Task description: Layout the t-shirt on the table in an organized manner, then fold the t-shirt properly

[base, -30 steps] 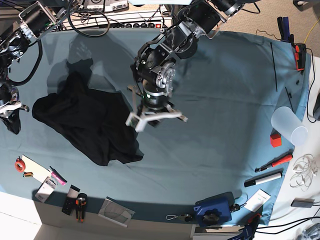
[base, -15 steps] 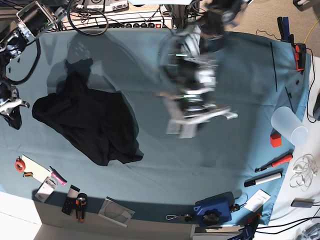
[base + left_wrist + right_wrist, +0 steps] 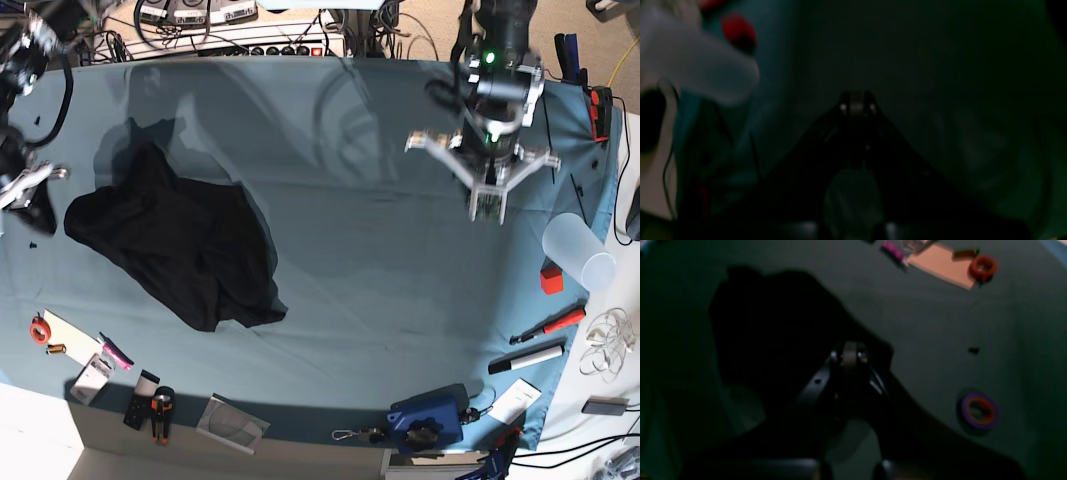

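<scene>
Both pincers are pressed together and hold nothing. Left pincer [image 3: 487, 208] hangs over bare teal cloth on the far-right part of the surface [image 3: 400, 290], well apart from the t-shirt [image 3: 180, 245], near a translucent cup [image 3: 578, 252]. Right pincer [image 3: 25, 190] sits at the opposite edge, just beside the shirt's nearest bulge; in its wrist view its tips [image 3: 849, 355] show closed above the dark cloth. The t-shirt lies crumpled in a rough heap, plain black with no print showing, its folds bunched and one lobe trailing toward the front edge. Small tools lie along that edge.
</scene>
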Controlling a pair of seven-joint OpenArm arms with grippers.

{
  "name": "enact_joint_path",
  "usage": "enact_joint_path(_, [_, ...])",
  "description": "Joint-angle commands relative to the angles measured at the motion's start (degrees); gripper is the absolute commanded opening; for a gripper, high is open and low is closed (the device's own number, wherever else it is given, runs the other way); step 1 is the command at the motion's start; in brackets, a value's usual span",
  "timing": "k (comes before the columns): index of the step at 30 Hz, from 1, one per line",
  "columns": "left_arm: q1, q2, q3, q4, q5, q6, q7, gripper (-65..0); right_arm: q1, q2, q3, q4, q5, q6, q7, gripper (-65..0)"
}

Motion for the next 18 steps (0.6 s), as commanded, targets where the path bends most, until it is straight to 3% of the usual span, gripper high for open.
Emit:
enact_joint_path(1, [0.55, -0.04, -0.9, 1.07, 0.24, 0.2, -1.88, -65.0, -0.85, 1.16, 0.0, 2.29, 1.03, 0.2, 1.27, -65.0])
enact_joint_path(10, [4.68, -0.04, -5.11, 1.07, 0.24, -1.31, -4.37, -65.0, -7.52, 1.18, -0.26, 5.18, 0.09, 0.2, 0.31, -65.0])
enact_joint_path(14, [4.7, -0.04, -6.32, 1.07, 0.26, -1.33, -4.87, -65.0, -10.03, 1.16, -0.28, 5.16, 0.11, 0.2, 1.27, -40.8])
enact_joint_path(18, [4.7, -0.04, -6.29, 1.07, 0.04, -1.33, -4.85, -65.0, -12.09, 0.26, -2.45, 5.16, 0.04, 0.04, 1.7, -39.4])
